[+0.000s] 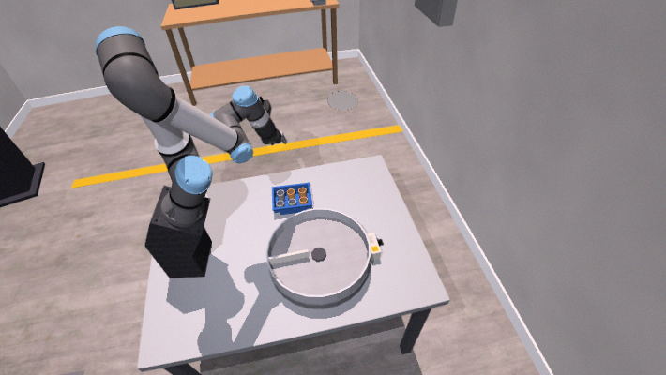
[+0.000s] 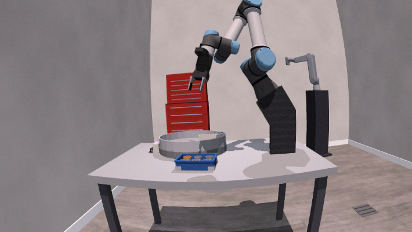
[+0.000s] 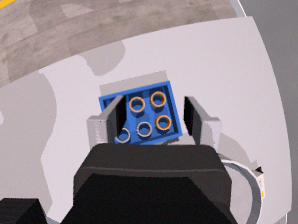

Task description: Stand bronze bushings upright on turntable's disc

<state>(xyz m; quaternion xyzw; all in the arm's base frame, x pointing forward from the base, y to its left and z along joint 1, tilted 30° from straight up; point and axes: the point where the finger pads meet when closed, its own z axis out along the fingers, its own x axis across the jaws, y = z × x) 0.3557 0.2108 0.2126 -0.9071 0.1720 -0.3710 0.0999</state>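
The blue crate [image 1: 296,197] sits on the white table beside the turntable. It holds three bronze bushings [image 1: 302,190] and three steel bushings [image 1: 280,202], all upright. The turntable's grey disc [image 1: 328,267] has a dark hub [image 1: 319,253] at its centre and a raised rim; no bushing stands on it. My gripper [image 1: 277,139] is open and empty, high above the table's far edge, clearly above the crate [image 2: 196,160] in the exterior view [image 2: 195,86]. In the wrist view the open fingers frame the crate [image 3: 143,116] far below, with bronze bushings [image 3: 157,99] visible.
A white bar [image 1: 288,258] lies from the rim toward the hub on the disc. A small white control box [image 1: 375,246] is fixed to the turntable's right side. The arm's black base [image 1: 180,234] stands at the table's left. A red tool cabinet [image 2: 187,104] stands behind the table.
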